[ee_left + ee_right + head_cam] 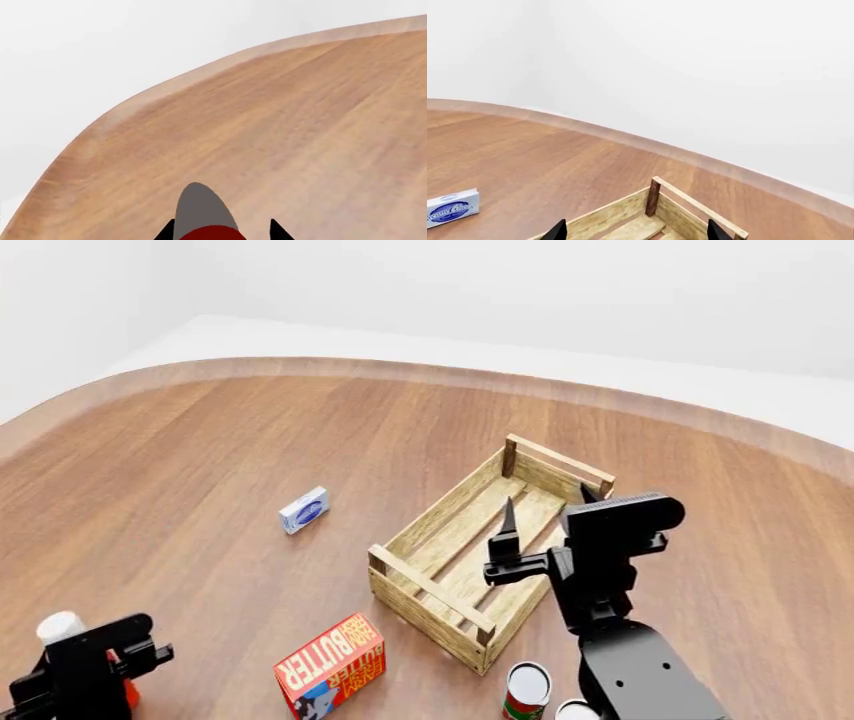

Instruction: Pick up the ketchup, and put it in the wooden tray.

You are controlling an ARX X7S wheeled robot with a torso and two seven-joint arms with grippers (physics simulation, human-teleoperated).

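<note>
The ketchup (130,695), an orange-red bottle with a white cap (60,625), stands upright at the near left of the table. My left gripper (83,672) is closed around its body. In the left wrist view the ketchup (212,233) rises between the two black fingertips, and my left gripper (222,231) has its jaws drawn in on either side of it. The wooden tray (441,523) sits in the middle of the table. My right gripper (541,530) hovers over the tray's near right part, open and empty. The right wrist view shows the tray's far corner (655,196) between the tips of my right gripper (635,231).
A red butter box (330,667) lies near the tray's front corner. A small blue-and-white box (304,510) lies left of the tray and also shows in the right wrist view (452,208). A red-labelled tin can (527,690) stands by the right arm's base. The table's curved edge (200,72) runs beyond the ketchup.
</note>
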